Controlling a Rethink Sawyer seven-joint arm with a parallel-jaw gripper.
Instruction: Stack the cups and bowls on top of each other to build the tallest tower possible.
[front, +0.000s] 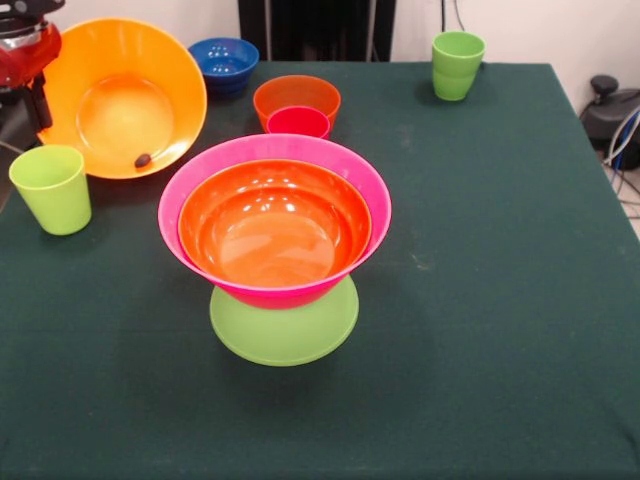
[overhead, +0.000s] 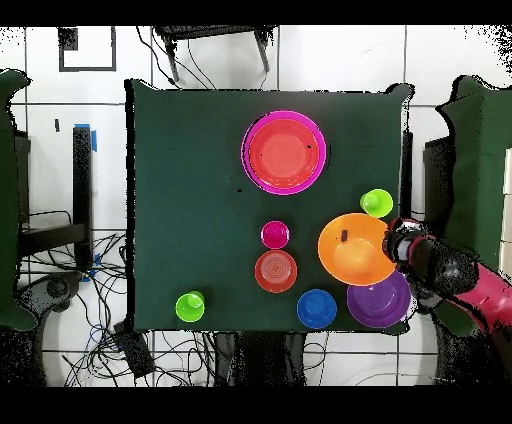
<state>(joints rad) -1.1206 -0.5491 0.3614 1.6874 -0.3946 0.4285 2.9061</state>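
The tower (front: 275, 250) is standing near the middle of the bench (front: 500, 300): a lime bowl (front: 285, 335) rim-down as a base, the pink bowl (front: 200, 185) on it, an orange bowl (front: 275, 235) nesting inside. At one edge the tool (overhead: 398, 245) is holding the yellow-orange bowl (front: 120, 95) tilted on its side, seemingly clamped on its rim, probably to lift it. A green cup (front: 50, 188) is sitting just beside, crowding any swing toward the stack.

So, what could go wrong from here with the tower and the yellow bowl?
1. The tower rests on a lime bowl narrower than the pink bowl above it, so one more piece placed off-centre may tip it.
2. The yellow bowl is tilted steeply at the gripper; it might slip and hit the green cup beside it.
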